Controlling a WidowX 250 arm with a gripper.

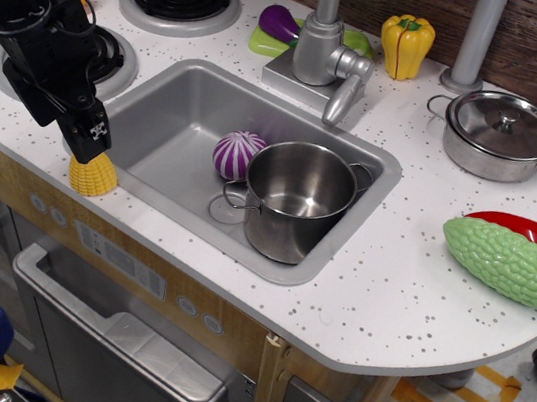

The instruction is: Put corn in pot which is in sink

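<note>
Beside the pot (297, 197) in the sink (170, 116), a purple-striped ball (238, 154).

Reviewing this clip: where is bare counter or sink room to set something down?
Free: the sink floor's left half, beside the purple onion, and the front counter between the sink rim and the green gourd. Crowded: the sink's right side holds the pot; the pincer sits over the corn at the left edge.

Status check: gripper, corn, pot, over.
Gripper down on top of corn, counter's front edge left of sink; closure unclear. Pot in sink, open, empty. Purple onion beside pot.
</note>
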